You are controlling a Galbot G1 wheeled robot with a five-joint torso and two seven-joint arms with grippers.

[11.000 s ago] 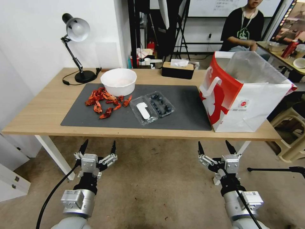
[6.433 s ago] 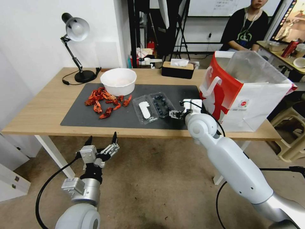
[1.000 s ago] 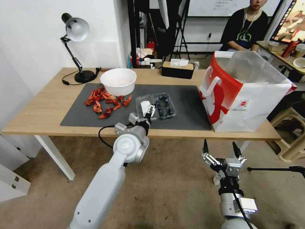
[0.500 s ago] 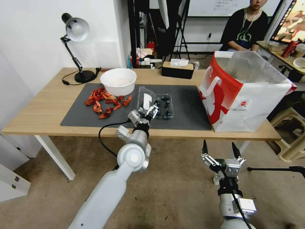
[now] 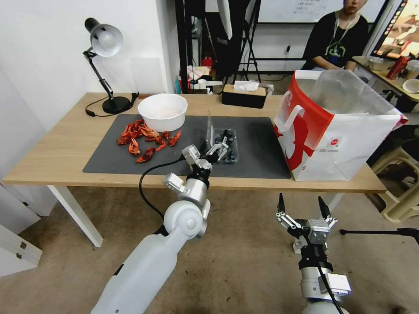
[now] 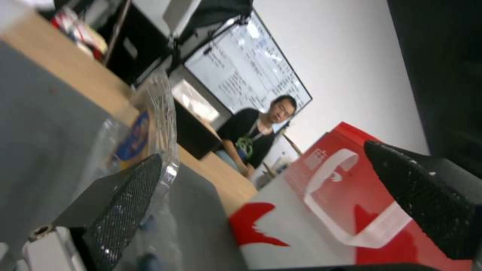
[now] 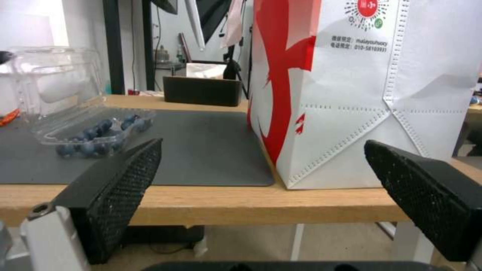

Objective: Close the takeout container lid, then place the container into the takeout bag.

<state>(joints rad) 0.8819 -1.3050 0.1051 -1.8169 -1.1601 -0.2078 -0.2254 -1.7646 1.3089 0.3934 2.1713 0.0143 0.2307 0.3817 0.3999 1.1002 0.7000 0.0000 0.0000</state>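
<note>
The takeout container [image 5: 230, 150] lies on the grey mat, its half with dark blueberries [image 7: 93, 135] facing up. The clear lid [image 5: 210, 127] stands nearly upright on its hinge, its sticker [image 6: 133, 137] showing in the left wrist view. My left gripper [image 5: 217, 147] is open at the container's near side, and one finger [image 6: 128, 195] touches the lid's [image 6: 160, 109] edge. The takeout bag [image 5: 338, 131], white with a red side, stands open at the table's right end. My right gripper [image 5: 303, 213] hangs open just in front of the table's front edge, facing the bag [image 7: 361, 94].
A white bowl [image 5: 162, 112] and red crayfish pieces [image 5: 142, 139] lie on the mat's [image 5: 257, 144] left part. A dark tissue box [image 5: 244, 96] stands behind, with a desk lamp [image 5: 107, 52] at the back left. A person sits beyond the table.
The lid has swung up from lying flat on the mat to nearly upright, as my left gripper moved right and forward against it. The right arm stayed still.
</note>
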